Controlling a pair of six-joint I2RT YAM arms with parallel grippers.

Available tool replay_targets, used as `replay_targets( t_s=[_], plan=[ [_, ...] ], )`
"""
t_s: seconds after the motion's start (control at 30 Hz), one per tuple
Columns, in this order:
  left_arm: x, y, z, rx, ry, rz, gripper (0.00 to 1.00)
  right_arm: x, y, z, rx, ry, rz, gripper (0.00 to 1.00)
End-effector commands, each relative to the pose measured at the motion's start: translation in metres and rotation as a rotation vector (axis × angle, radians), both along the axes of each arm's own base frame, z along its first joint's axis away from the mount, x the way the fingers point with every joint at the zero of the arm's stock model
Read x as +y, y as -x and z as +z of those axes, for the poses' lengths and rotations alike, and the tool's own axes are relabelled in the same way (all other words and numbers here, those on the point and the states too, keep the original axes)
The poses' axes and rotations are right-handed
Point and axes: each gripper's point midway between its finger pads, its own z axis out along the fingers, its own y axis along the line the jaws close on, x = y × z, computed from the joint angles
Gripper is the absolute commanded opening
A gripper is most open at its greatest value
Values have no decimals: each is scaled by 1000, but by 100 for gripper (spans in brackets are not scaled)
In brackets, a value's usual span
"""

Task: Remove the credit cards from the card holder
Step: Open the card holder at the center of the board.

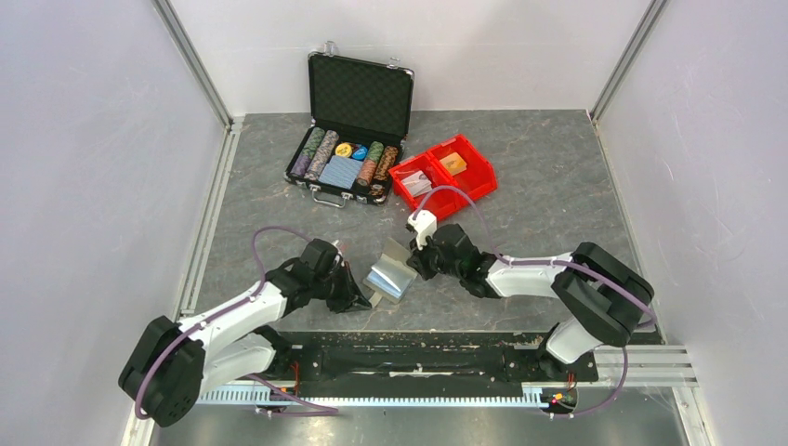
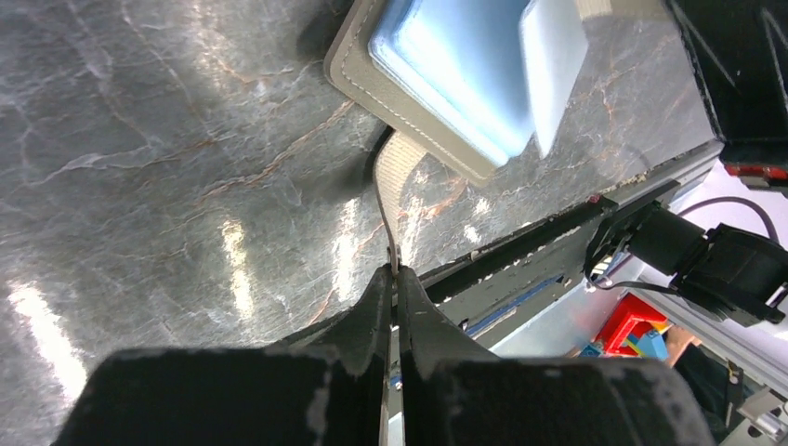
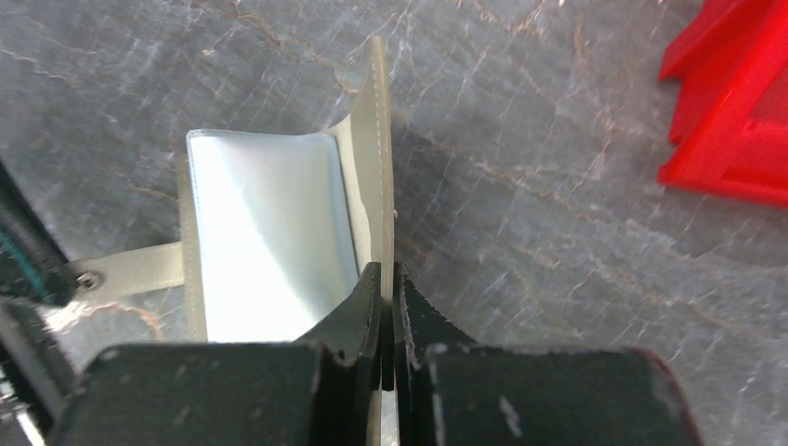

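The grey card holder [image 1: 390, 276] lies open on the table between my two grippers, its light blue inner panel [image 3: 269, 242] facing up. My left gripper [image 1: 364, 299] is shut on the holder's strap tab [image 2: 394, 186], at its snap end. My right gripper [image 1: 414, 264] is shut on the edge of the holder's raised grey flap [image 3: 378, 158], which stands upright. The holder also shows in the left wrist view [image 2: 446, 84]. No credit cards show; they are hidden or out of view.
A black poker-chip case [image 1: 351, 130] stands open at the back with chips and a blue patterned deck. Red bins [image 1: 444, 175] with small packs sit to its right, close behind my right gripper. A black rail [image 1: 418, 358] runs along the near edge.
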Motion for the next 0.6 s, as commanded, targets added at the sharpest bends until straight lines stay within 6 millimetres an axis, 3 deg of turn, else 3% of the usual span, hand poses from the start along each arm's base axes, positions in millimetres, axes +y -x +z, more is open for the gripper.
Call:
replay_targets(
  t_s=[0.0,0.23,0.57],
  plan=[
    [2,-14,13,-54,-34,28,13,-9,39,-17,250,-53,-5,0],
    [0,-32,21,-122,-39,61,50,-28,61,-29,358,-111,-81,0],
    [-17,-48,34,-198,73,75,62,-44,66,-23,360,-183,-159,0]
  ],
)
